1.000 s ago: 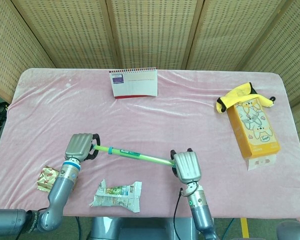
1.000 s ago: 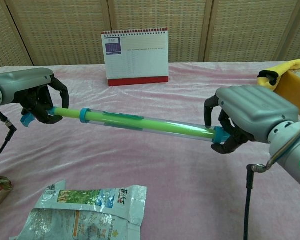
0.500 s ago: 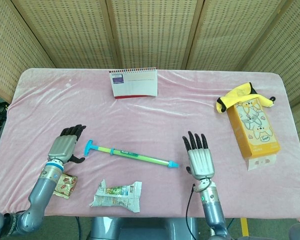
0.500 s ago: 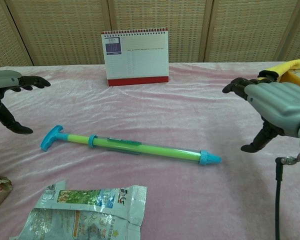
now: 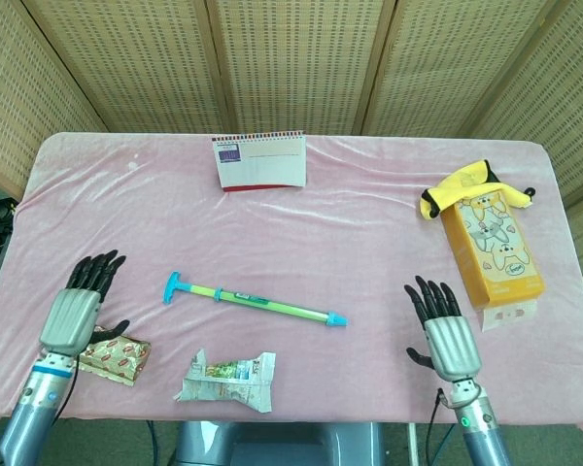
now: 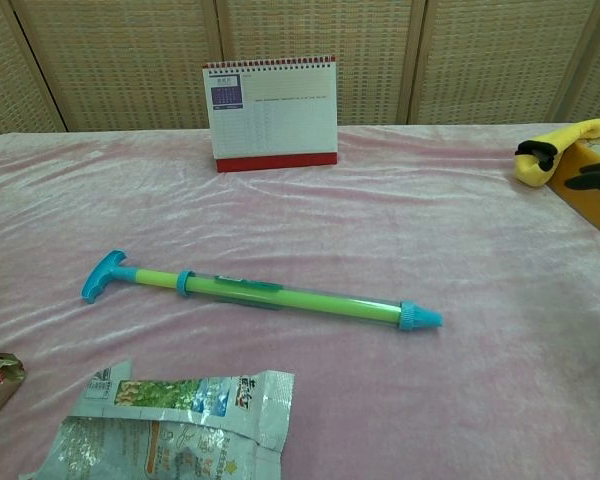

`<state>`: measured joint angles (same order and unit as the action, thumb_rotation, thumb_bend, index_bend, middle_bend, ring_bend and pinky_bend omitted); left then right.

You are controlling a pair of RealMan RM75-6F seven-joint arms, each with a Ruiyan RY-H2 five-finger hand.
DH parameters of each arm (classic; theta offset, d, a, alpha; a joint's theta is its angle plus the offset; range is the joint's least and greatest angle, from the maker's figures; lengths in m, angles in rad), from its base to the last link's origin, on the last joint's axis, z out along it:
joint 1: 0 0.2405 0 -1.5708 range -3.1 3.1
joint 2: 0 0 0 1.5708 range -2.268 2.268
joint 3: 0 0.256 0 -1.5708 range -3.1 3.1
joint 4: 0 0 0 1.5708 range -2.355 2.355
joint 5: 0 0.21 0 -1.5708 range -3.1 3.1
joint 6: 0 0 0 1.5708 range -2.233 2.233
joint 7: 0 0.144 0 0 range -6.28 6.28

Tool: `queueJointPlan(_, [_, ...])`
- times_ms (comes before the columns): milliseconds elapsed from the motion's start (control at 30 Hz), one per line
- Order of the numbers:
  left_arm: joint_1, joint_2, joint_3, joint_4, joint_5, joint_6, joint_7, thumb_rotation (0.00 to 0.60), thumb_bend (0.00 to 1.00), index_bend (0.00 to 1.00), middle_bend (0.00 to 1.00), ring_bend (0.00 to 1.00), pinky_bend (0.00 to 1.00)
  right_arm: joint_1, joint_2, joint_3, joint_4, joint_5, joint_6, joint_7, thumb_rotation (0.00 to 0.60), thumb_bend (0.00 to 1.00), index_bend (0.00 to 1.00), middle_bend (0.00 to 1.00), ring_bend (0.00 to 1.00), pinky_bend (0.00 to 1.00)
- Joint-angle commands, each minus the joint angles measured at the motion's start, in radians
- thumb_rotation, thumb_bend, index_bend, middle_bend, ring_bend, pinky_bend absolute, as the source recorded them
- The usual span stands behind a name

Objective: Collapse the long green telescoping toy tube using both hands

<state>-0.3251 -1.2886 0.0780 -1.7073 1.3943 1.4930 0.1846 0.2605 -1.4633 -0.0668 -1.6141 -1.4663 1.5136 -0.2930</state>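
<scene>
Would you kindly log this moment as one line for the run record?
toy tube: lying on table, unheld | left hand: open, apart | right hand: open, apart

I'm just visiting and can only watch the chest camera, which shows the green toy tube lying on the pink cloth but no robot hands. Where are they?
Observer: The left robot hand is at the table's near left edge, fingers spread, holding nothing.
Operator: And the other one?
Observer: The right robot hand is at the near right edge, also open and empty.
Operator: Is either one touching the tube?
Observer: No. The green telescoping toy tube lies between them, clear of both.
</scene>
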Motion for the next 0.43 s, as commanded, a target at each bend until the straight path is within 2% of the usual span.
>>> queueJointPlan(33, [0.093, -0.029, 0.054, 0.101, 0.074, 0.077, -0.050, 0.600, 0.20, 0.00, 0.00, 0.00, 0.00, -0.060, 0.042, -0.041, 0.102, -0.084, 0.065, 0.111, 0.600, 0.25, 0.05, 0.00, 0.00, 0.00])
queueJointPlan(200, [0.121, -0.033, 0.046, 0.134, 0.101, 0.101, -0.020, 0.600, 0.20, 0.00, 0.00, 0.00, 0.00, -0.084, 0.040, -0.032, 0.152, -0.118, 0.097, 0.172, 0.600, 0.25, 0.04, 0.00, 0.00, 0.00])
queueJointPlan(433, [0.139, -0.030, 0.034, 0.124, 0.133, 0.101, -0.007, 0.600, 0.20, 0.00, 0.00, 0.00, 0.00, -0.090, 0.059, -0.017, 0.138, -0.136, 0.084, 0.183, 0.600, 0.25, 0.03, 0.00, 0.00, 0.00])
